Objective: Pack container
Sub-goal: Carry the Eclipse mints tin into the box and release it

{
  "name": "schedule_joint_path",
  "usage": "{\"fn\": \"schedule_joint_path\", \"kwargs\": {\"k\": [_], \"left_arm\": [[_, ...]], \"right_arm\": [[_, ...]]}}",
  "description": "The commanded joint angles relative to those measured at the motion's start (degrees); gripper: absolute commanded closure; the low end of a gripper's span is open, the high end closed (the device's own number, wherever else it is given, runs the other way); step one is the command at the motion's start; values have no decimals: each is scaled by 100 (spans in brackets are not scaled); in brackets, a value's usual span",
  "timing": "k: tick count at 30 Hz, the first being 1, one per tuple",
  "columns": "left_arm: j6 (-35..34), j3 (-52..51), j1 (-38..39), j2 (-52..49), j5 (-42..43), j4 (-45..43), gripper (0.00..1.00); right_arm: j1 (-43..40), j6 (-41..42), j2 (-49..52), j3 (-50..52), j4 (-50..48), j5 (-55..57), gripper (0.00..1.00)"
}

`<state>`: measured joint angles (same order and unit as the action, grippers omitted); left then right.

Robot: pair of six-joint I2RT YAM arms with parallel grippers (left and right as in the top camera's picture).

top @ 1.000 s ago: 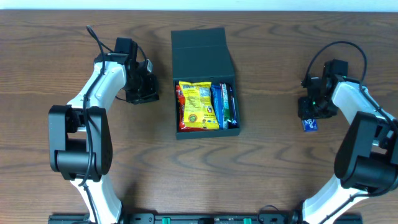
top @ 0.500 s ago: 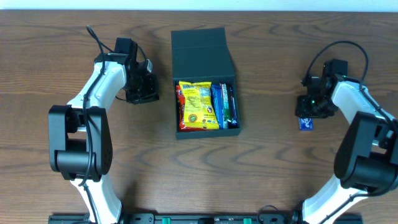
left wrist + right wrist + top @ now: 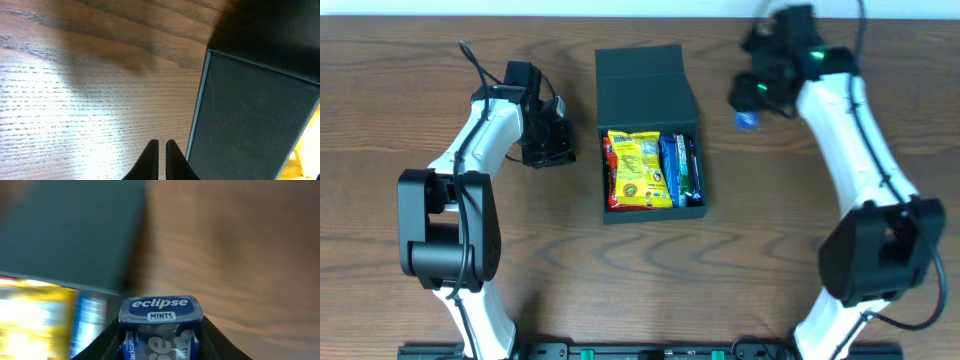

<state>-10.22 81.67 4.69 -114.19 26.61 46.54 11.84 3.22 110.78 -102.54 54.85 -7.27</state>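
- Overhead: I see the dark teal-green, matte, square shallow box, the container [image 3: 645,85], in the middle of the brown wood-grain tabletop [image 3: 770,260]. Its flap lid is laid open toward the far edge.
- Its tray holds a glossy yellow snack packet [image 3: 638,168] on the side toward my left arm. Blue wrapped bars [image 3: 675,170] stand side by side against the other wall.
- My left gripper [image 3: 552,148] sits just beside the container's left wall, about level with the hinge line. From above I cannot read its jaws.
- My right gripper [image 3: 748,112] hangs near the lid's right edge, apart from it, with a small blue mint tin [image 3: 747,121] in its jaws.
- Left wrist: the jaws are narrow, only a sliver of gap between them and nothing in it. They are low over the wood. The container's textured dark wall is just to their right.
- Right wrist: the picture is smeared. The jaws clamp the mint tin by its sides, and its lid reads "eclipse MINTS". The teal lid fills the upper left, with the yellow packet and a blue bar below it.
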Motion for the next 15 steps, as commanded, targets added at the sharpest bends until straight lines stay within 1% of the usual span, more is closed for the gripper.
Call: {"fn": "schedule_joint_path", "kwargs": {"k": [1, 4, 8, 15], "left_arm": [[122, 101, -13, 105, -22, 39, 92], [122, 101, -13, 105, -22, 39, 92], [125, 101, -13, 105, -22, 79, 92], [144, 101, -15, 105, -22, 103, 92]], "right_arm": [[584, 866, 22, -166, 129, 199, 99], [986, 1185, 234, -166, 391, 190, 99], [1368, 1220, 627, -166, 763, 188, 99], [1504, 1392, 999, -164, 960, 107, 99]]}}
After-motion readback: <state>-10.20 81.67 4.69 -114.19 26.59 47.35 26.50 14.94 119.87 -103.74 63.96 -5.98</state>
